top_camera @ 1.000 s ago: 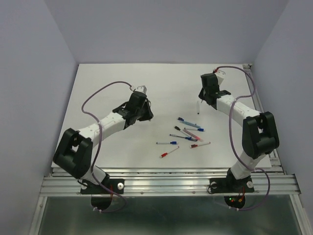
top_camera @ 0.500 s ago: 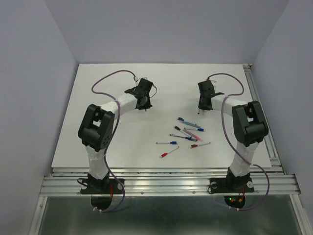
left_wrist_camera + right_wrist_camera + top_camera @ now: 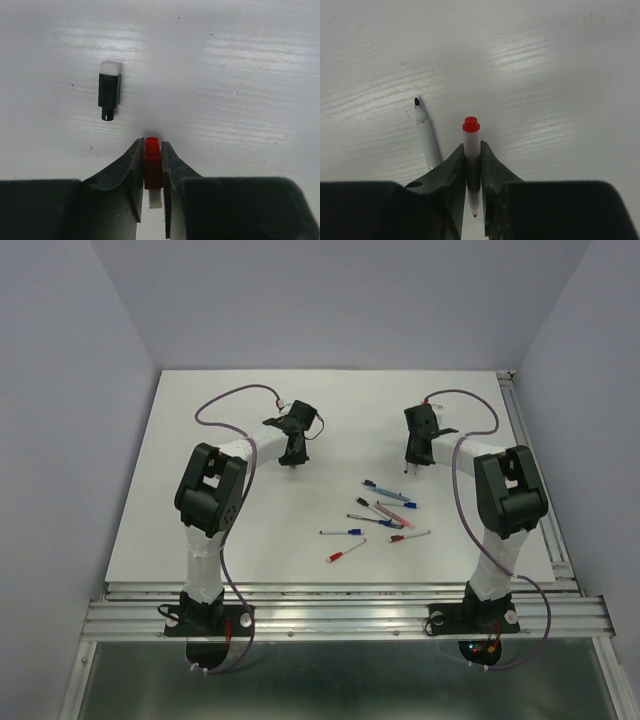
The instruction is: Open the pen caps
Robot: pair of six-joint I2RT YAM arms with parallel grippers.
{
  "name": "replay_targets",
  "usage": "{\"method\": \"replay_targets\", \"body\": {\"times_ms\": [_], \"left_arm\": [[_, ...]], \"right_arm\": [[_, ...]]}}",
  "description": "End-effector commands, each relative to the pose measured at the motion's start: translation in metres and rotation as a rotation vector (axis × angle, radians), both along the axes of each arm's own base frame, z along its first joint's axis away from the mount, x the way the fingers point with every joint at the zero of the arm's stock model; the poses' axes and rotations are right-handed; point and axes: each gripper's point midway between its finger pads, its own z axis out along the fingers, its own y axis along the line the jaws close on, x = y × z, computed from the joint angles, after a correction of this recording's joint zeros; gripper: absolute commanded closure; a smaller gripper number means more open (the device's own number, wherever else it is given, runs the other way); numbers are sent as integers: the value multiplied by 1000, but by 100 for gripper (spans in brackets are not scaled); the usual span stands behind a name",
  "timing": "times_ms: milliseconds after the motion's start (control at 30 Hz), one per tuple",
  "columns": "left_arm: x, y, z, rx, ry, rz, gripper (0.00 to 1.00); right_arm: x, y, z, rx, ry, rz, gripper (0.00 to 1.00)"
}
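Arms from both sides reach over the far half of the white table (image 3: 200, 490) in the overhead view. The left gripper (image 3: 293, 454) sits at about ten o'clock from the scattered pens (image 3: 380, 515), and the right gripper (image 3: 410, 462) at about one o'clock from them. Both point down at the surface. From this height their loads are too small to make out, though a thin sliver under the right one may be a pen.

In the left wrist view, the left gripper (image 3: 152, 150) is clamped on a red cap (image 3: 152, 159), with a white piece showing below it between the fingers. A black cap (image 3: 109, 91) with a white end lies on the table at eleven o'clock, apart from the fingers.

In the right wrist view, the right gripper (image 3: 472, 152) pinches the white barrel of a red pen (image 3: 471, 131). Its red end faces the camera and its fine tip points at the table. A black-tipped pen (image 3: 424, 132), uncapped, lies at ten o'clock, just beside one finger.
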Motion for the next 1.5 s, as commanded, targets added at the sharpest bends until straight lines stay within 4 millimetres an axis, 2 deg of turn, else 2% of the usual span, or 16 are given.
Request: {"method": "replay_targets", "body": {"times_ms": [0, 400, 567, 733, 767, 833, 900, 967, 1000, 1133, 1167, 1200, 1233, 1267, 1400, 1467], "left_arm": [[11, 9, 11, 45, -16, 25, 74], [10, 15, 14, 80, -14, 40, 53], [7, 9, 33, 50, -42, 19, 45], [1, 1, 70, -2, -110, 1, 36], [-2, 1, 85, -23, -138, -2, 31], [-9, -4, 98, -58, -159, -22, 24], [-17, -5, 122, -112, -212, -37, 6], [-29, -8, 129, -155, -219, -62, 1], [-33, -9, 148, -194, -263, -67, 1], [-60, -7, 176, -286, -332, -83, 1], [-71, -6, 169, -299, -316, -87, 1], [-78, -5, 186, -345, -366, -91, 1], [-85, -8, 189, -394, -372, -85, 1], [-98, -6, 189, -431, -389, -85, 1], [-128, -15, 173, -513, -369, -116, 1], [-139, -21, 164, -529, -343, -143, 1]], "right_arm": [[0, 1, 5, 12, 16, -21, 78], [-5, 0, 29, 29, -6, -46, 69], [-3, -2, 54, 32, -50, -58, 68], [-7, -5, 94, 54, -116, -78, 67], [-10, -2, 113, 81, -158, -68, 62], [-18, -1, 127, 109, -186, -55, 53], [-27, 1, 155, 152, -250, -39, 32], [-36, 3, 167, 185, -280, -41, 13], [-43, 4, 184, 212, -320, -27, 0], [-72, 7, 201, 290, -360, -20, 0], [-78, 7, 201, 320, -360, -45, 0], [-87, 4, 192, 324, -341, -64, 0], [-98, 2, 195, 339, -343, -73, 0], [-109, 0, 180, 342, -304, -100, 0], [-142, -11, 161, 380, -261, -212, 0], [-166, -15, 134, 394, -186, -279, 0]]}}
